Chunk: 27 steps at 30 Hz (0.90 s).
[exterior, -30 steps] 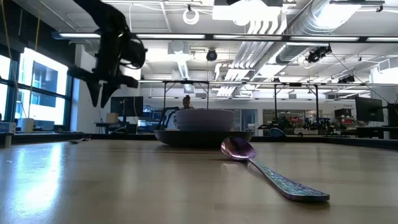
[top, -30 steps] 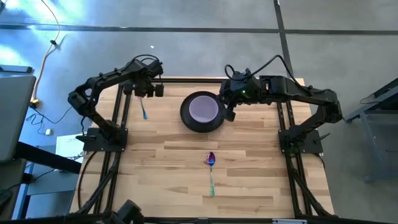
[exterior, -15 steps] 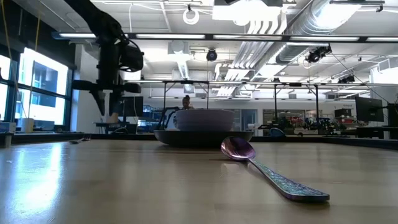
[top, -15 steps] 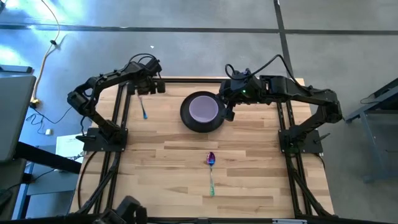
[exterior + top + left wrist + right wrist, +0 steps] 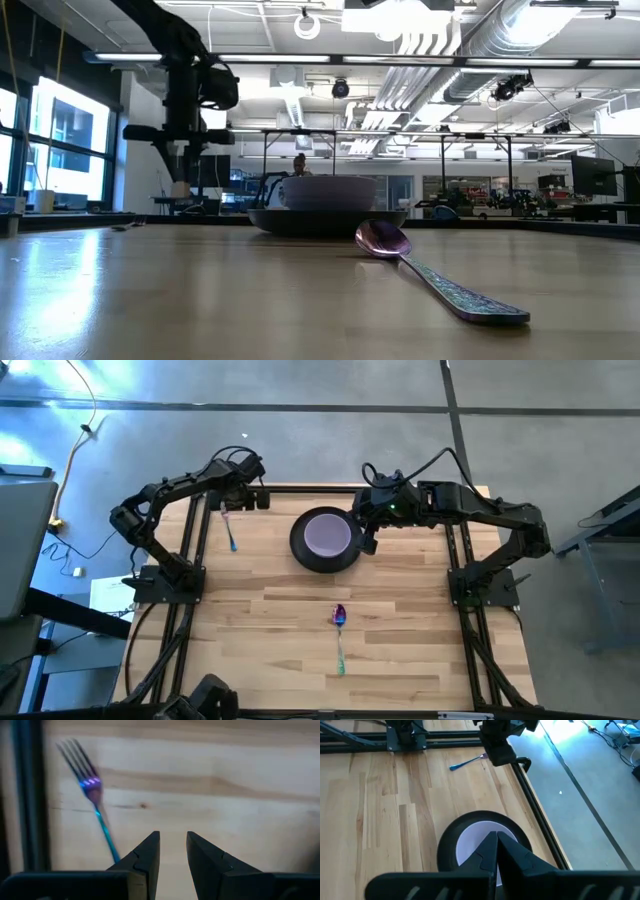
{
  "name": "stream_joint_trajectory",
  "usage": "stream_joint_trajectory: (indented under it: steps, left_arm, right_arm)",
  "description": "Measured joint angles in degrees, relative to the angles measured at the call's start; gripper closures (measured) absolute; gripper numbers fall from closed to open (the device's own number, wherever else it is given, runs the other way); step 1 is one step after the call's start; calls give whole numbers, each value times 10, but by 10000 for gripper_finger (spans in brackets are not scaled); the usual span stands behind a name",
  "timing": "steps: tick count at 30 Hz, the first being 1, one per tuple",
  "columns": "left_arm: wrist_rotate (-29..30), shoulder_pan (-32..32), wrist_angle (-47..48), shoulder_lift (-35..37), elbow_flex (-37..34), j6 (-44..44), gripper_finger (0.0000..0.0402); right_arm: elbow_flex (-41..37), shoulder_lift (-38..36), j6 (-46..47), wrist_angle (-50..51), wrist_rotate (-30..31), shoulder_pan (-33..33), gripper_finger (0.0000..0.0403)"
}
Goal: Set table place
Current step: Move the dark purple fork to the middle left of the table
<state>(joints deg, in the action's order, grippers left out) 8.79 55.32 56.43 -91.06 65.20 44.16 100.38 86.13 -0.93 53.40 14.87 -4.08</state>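
Left pincer (image 5: 173,851) hangs over fork (image 5: 93,796) near far-left rail, fingers a little apart, holding nothing. Right pincer (image 5: 496,841) closed, empty, beside plate (image 5: 324,541). Bowl (image 5: 327,534) sits on plate. Spoon (image 5: 340,633) and fork both lie on surface (image 5: 260,620).

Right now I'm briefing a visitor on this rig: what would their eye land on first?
First, the dark plate with the lavender bowl inside it, mid-table towards the far edge, the right pincer beside its rim. Next, the spoon lying alone nearer the front. Last, the fork by the left rail, under the left pincer.
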Motion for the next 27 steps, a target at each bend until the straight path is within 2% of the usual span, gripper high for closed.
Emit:
stream_joint_trajectory:
  steps: [2,7,13,19,23,27]
  left_arm:
    - [2,12,-3,0,0,-5,316]
    - [-39,10,-17,-2,0,-105,316]
    - [32,18,65,-5,-1,-44,316]
    - [-8,11,80,-9,-38,-28,316]
    - [15,-14,77,-9,-65,-23,316]
    - [-4,-19,64,-9,-101,-4,316]
  right_arm:
    - [0,0,0,1,0,0,403]
    - [0,0,0,1,0,0,403]
    - [0,0,9,4,0,0,403]
    - [0,0,9,3,0,0,403]
    - [0,0,7,3,0,0,403]
    - [0,0,6,3,0,0,403]
